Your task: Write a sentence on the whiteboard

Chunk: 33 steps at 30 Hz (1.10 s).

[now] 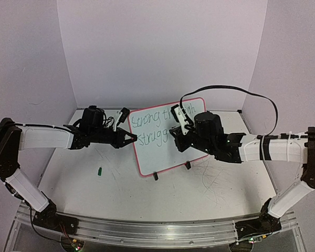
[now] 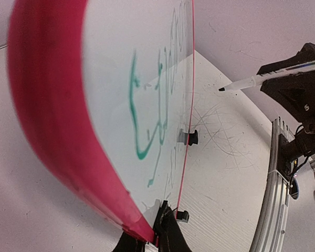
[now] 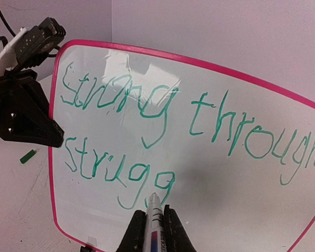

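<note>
The whiteboard (image 1: 156,156), white with a pink-red rim, stands tilted on the table's middle. Green text on it (image 3: 94,94) reads "Strong through" on the top line and "Strugg" below; it also shows in the top view (image 1: 152,123). My left gripper (image 1: 132,138) is shut on the board's left edge, seen at the bottom of the left wrist view (image 2: 158,236). My right gripper (image 3: 153,227) is shut on a white marker (image 3: 154,218). The marker tip touches the board at the tail of the second "g". In the top view the right gripper (image 1: 179,127) covers the text's right part.
A small green marker cap (image 1: 100,170) lies on the table left of the board, also in the right wrist view (image 3: 27,156). Two black clip feet (image 1: 155,176) hold the board's lower edge. Grey scribbles (image 1: 210,181) mark the tabletop. A black cable (image 1: 226,89) arcs above the right arm.
</note>
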### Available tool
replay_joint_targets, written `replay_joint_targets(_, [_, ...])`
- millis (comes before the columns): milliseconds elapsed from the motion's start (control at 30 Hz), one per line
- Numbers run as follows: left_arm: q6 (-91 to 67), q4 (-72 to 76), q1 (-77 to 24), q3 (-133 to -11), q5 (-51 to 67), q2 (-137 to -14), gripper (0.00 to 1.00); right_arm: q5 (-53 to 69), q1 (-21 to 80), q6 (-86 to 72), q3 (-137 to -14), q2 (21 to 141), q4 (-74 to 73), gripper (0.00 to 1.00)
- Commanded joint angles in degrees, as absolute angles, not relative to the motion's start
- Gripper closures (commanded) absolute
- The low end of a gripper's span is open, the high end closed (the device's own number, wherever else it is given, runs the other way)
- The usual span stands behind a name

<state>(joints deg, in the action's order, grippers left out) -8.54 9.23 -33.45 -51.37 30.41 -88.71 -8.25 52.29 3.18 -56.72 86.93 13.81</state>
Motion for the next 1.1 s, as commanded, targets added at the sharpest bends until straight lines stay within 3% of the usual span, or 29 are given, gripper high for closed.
replay_joint_targets(0, [-2.65,5.81,-32.34,-52.44,19.07,-90.48,1.00,-9.55,52.55,4.38,-59.71,88.03,13.27,1.00])
replay_joint_targets(267, [-2.64,5.76,-32.34,-52.46,19.36,-91.13,1.00,-17.25,52.55,4.75,-59.67,88.43,14.28,1.00])
replay_joint_targets(1067, [-2.55,5.82,-32.34,-52.01,19.72,-91.46,1.00,-20.71,52.32,4.34,-65.01,94.55,18.01,1.00])
